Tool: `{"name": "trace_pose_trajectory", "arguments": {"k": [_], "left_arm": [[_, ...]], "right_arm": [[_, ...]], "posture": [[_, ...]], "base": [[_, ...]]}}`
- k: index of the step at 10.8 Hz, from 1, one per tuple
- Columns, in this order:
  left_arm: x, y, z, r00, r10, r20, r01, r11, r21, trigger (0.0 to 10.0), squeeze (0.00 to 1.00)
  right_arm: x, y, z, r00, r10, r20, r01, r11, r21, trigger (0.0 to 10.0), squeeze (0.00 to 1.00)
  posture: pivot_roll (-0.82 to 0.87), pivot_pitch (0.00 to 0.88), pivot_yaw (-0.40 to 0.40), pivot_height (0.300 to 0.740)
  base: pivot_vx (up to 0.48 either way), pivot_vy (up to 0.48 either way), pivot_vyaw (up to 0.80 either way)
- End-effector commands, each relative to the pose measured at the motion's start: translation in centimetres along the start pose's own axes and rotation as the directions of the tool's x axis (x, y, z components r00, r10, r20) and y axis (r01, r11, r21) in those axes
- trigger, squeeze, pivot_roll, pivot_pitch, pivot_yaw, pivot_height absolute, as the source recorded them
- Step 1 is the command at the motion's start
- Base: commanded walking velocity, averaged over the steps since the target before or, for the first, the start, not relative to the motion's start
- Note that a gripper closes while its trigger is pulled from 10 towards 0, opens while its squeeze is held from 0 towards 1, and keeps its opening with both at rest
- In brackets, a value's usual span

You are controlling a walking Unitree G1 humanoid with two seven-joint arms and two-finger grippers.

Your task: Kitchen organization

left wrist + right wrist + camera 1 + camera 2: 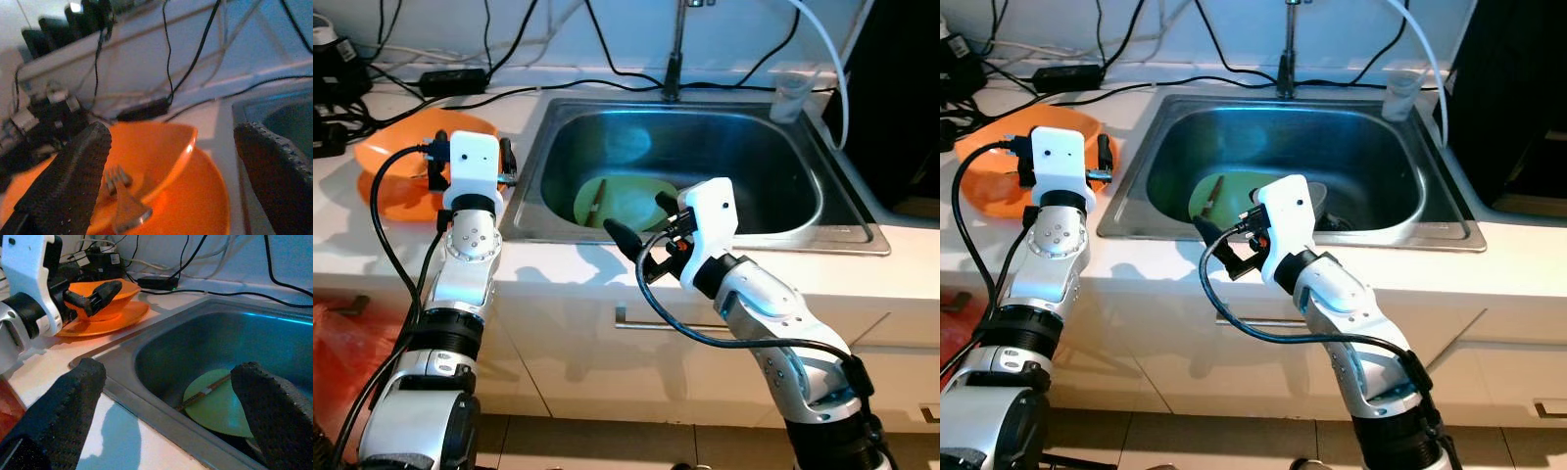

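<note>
— Where was the left gripper (pixel 473 157)?

— Raised over the white desk (pixel 558 269) at about nine o'clock from the sink (pixel 847 230), right by the orange bowl (pixel 156 147). Its jaws were spread wide, with nothing between them. From the wrist, one finger (pixel 73 181) stood in front of the bowl and the other to its right.

— And the bowl itself?

— It sat on an orange plate (pixel 205 205), both on the desk near the sink's rim. A metal fork (pixel 124 203) lay inside the bowl, tines pointing toward the wall.

— The right gripper (pixel 641 223)?

— It hung over the front rim of the sink, at roughly six o'clock from the basin's middle. Its jaws were also spread apart and held nothing.

— What lay in the sink?

— A pale green plate (pixel 220 406) rested on the bottom, toward the eight o'clock part of the basin. A thin stick (pixel 203 392), perhaps a chopstick, lay across it. Something dark sat just beside the plate, but I could not tell what.

— Anything else around?

— A tap (pixel 674 59) rose at twelve o'clock behind the sink, and a clear cup (pixel 790 93) stood at about one o'clock on the back ledge. Black cables (pixel 460 78) ran along the desk by the wall
</note>
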State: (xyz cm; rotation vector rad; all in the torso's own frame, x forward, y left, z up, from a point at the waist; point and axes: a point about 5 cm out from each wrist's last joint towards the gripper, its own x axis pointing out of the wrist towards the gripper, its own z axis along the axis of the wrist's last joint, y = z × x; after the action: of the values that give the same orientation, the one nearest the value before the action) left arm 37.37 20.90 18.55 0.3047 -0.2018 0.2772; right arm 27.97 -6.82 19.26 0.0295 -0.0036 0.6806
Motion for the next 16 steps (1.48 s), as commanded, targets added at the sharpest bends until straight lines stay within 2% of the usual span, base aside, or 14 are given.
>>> {"name": "trace_pose_trajectory", "arguments": {"k": [1, 4, 5, 8, 9, 10, 11, 16], "left_arm": [[0.4, 0.5, 0.1, 1.000, 0.012, -0.005, -0.012, 1.000, -0.026, 10.0, 0.00], [0.6, 1.9, -0.8, 0.995, 0.083, -0.054, -0.086, 0.994, -0.063, 10.0, 0.00], [0.6, 2.0, -1.0, 0.994, 0.087, -0.063, -0.091, 0.993, -0.071, 10.0, 0.00], [0.8, 1.9, -1.7, 0.989, 0.068, -0.128, -0.090, 0.980, -0.176, 10.0, 0.00], [0.9, 1.9, -1.7, 0.991, 0.054, -0.122, -0.077, 0.979, -0.188, 9.8, 0.00], [1.0, 1.8, -1.6, 0.992, 0.045, -0.119, -0.069, 0.976, -0.208, 2.7, 0.00], [1.1, 1.8, -1.6, 0.993, 0.034, -0.113, -0.058, 0.974, -0.218, 0.0, 0.00], [1.3, 2.0, -1.3, 0.995, 0.029, -0.099, -0.051, 0.971, -0.235, 0.0, 0.00]], "right_arm": [[-0.2, -0.1, 0.3, 1.000, -0.007, 0.005, 0.007, 1.000, -0.006, 10.0, 0.00], [-0.4, -0.3, 0.4, 1.000, -0.013, 0.000, 0.013, 1.000, -0.010, 10.0, 0.00], [-0.4, -0.4, 0.4, 1.000, -0.014, 0.000, 0.014, 1.000, -0.011, 10.0, 0.00], [-0.5, -0.4, 0.5, 1.000, -0.020, 0.000, 0.020, 1.000, -0.014, 10.0, 0.00], [-0.5, -0.5, 0.5, 1.000, -0.025, 0.000, 0.025, 1.000, -0.016, 10.0, 0.00], [-0.5, -0.5, 0.5, 1.000, -0.027, 0.000, 0.027, 0.999, -0.016, 10.0, 0.00], [-0.5, -0.5, 0.5, 1.000, -0.028, 0.000, 0.028, 0.999, -0.017, 10.0, 0.00], [-0.4, -0.7, 0.6, 0.999, -0.038, 0.001, 0.038, 0.999, -0.018, 10.0, 0.00]], "posture": [[0.01, 0.052, 0.041, 0.740], [0.01, 0.054, 0.037, 0.740], [0.01, 0.055, 0.038, 0.740], [-0.01, 0.054, 0.038, 0.740], [-0.01, 0.055, 0.039, 0.740], [-0.01, 0.055, 0.039, 0.740], [0.00, 0.054, 0.039, 0.740], [0.00, 0.051, 0.042, 0.740]], "base": [[0.000, 0.000, 0.00], [0.000, 0.000, 0.00], [0.000, 0.000, 0.00], [0.000, 0.000, 0.00], [0.000, 0.000, 0.00], [0.000, 0.000, 0.00], [0.000, 0.000, 0.00], [0.000, 0.000, 0.00]]}}
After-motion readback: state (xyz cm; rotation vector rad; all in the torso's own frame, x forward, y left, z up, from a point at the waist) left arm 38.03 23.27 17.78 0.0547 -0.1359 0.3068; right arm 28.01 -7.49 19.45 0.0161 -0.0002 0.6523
